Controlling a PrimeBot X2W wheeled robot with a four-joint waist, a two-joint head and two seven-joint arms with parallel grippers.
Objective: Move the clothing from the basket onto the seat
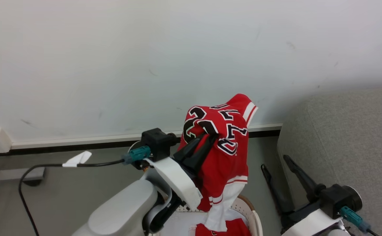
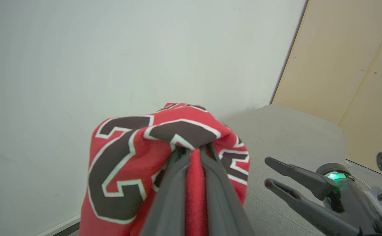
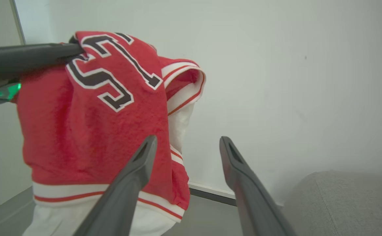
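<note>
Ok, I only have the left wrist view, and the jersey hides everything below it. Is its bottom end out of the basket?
Observer: Not clearly. In the head view the held jersey hangs from the left gripper, its white lower end over the opening of the basket.
Operator: Anything else inside?
Observer: Yes, a second jersey, red, lies in the basket.
Operator: Where's the basket from the seat?
Observer: To the robot's left of the seat; the open right gripper stands between them.
</note>
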